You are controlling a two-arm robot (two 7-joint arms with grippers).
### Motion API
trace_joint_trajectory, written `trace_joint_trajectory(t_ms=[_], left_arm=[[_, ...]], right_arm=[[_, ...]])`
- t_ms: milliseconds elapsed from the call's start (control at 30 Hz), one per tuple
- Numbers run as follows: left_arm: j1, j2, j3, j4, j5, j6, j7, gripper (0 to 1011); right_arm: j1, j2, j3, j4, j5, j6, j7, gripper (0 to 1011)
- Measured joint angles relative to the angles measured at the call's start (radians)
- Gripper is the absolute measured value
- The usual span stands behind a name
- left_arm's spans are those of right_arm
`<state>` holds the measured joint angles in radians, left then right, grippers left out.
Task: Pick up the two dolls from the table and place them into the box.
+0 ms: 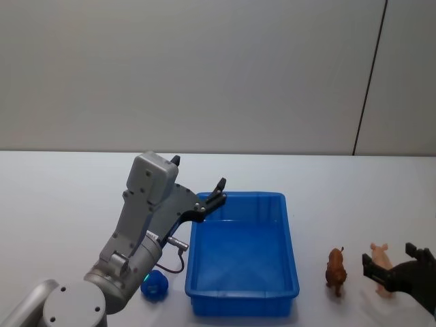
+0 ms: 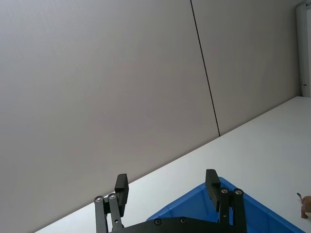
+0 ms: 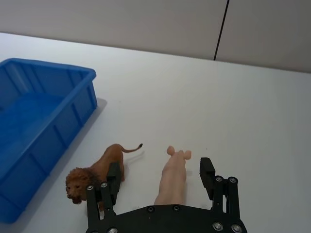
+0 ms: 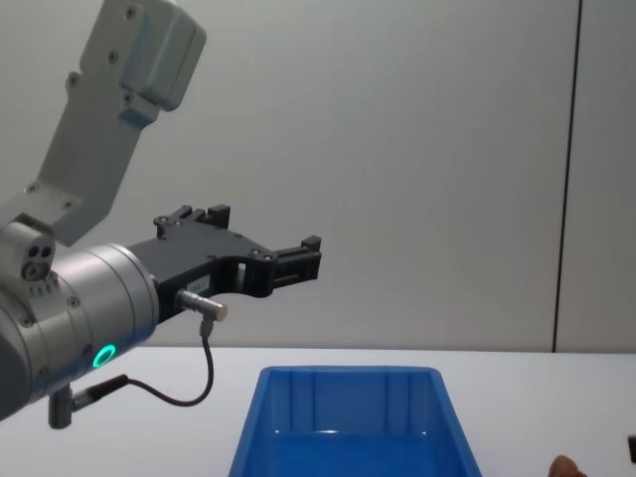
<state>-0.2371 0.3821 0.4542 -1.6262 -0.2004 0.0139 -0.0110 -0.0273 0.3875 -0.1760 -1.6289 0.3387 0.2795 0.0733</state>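
No legible text or markings.

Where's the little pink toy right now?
The peach doll stands on the table at the robot's right, beside the brown lion, between the right gripper's open fingers.

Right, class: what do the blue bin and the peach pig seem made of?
The blue bin: likely moulded plastic, smooth and slightly glossy, with ribbed walls and a rimmed edge. The peach pig: probably plastic or rubber, matte, one even colour; which, I cannot tell.

The left gripper [image 4: 268, 231] hangs, jaws apart, above the box [image 4: 348, 374]
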Motion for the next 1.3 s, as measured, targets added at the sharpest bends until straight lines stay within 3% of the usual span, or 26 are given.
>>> trace_joint_trajectory(t_ms=[733, 967, 1233, 1300], left_arm=[[0.000, 0.000, 0.000, 0.000, 0.000, 0.000, 0.000, 1002], [0.000, 0.000, 0.000, 0.000, 0.000, 0.000, 0.000, 1002], [0.000, 0.000, 0.000, 0.000, 0.000, 0.000, 0.000, 1001], [0.000, 0.000, 0.000, 0.000, 0.000, 0.000, 0.000, 1002]], right_arm=[[0.056, -0.043, -0.005, 0.115, 0.039, 0.066, -0.015, 1001], [0.073, -0.053, -0.006, 0.140, 0.053, 0.088, -0.014, 855], [0.095, -0.066, -0.006, 0.170, 0.074, 0.120, -0.011, 630], [0.098, -0.068, -0.006, 0.174, 0.077, 0.124, -0.011, 534]])
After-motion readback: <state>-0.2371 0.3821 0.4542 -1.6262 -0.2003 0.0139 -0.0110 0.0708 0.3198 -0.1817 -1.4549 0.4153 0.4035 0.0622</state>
